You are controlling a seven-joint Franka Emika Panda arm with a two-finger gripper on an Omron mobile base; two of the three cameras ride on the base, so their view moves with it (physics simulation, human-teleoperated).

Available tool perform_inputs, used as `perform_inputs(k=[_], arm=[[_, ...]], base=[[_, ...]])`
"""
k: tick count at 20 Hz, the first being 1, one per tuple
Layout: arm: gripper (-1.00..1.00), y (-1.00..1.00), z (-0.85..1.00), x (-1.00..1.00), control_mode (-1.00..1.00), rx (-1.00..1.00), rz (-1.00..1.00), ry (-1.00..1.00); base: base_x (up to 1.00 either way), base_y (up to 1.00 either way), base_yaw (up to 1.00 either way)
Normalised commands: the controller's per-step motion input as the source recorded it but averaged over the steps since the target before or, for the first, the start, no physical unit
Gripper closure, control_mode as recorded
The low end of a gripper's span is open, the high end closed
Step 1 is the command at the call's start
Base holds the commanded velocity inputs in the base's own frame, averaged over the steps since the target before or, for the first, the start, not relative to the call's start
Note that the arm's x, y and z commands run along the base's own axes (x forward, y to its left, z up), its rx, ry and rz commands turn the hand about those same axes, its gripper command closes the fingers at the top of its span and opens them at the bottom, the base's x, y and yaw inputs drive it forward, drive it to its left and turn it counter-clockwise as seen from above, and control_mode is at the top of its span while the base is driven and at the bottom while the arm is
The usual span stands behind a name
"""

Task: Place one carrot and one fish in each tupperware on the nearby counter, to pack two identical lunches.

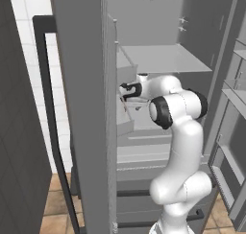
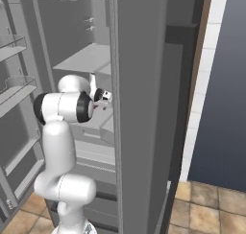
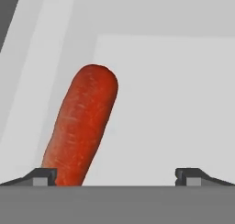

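A red-orange carrot (image 3: 82, 126) lies in a pale fridge drawer (image 3: 174, 103) in the hand view, its blunt end pointing away from me. My gripper (image 3: 115, 176) is open, and the carrot's near end sits just inside the left fingertip (image 3: 43, 175), nearer that side than the middle of the gap. From the base views my arm reaches into the open fridge, with the hand (image 1: 130, 90) (image 2: 102, 96) low over the drawer. A thin red streak of the carrot (image 1: 124, 105) shows under the hand. The fish and the tupperware are out of view.
An open fridge door (image 1: 81, 108) with a black handle (image 1: 45, 84) stands close on the left. A shelf (image 1: 163, 58) hangs above the hand. Door bins (image 1: 233, 94) line the right side. Drawers (image 1: 139, 151) sit below the hand.
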Motion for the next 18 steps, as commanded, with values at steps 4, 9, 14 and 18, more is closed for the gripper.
perform_inputs(k=[4,9,14,18], arm=[[-1.0,-0.5,-0.67,-0.21,-1.0,-0.01,0.0,0.24],[-1.0,-0.71,-0.67,-0.47,-1.0,0.0,0.0,0.22],[-1.0,-0.83,-0.68,-0.67,-1.0,0.0,0.0,0.16],[-1.0,-0.72,-0.55,-0.56,-1.0,0.0,0.0,0.1]], base=[[0.0,0.0,0.0],[0.0,0.0,0.0],[0.0,0.0,0.0],[0.0,0.0,0.0]])
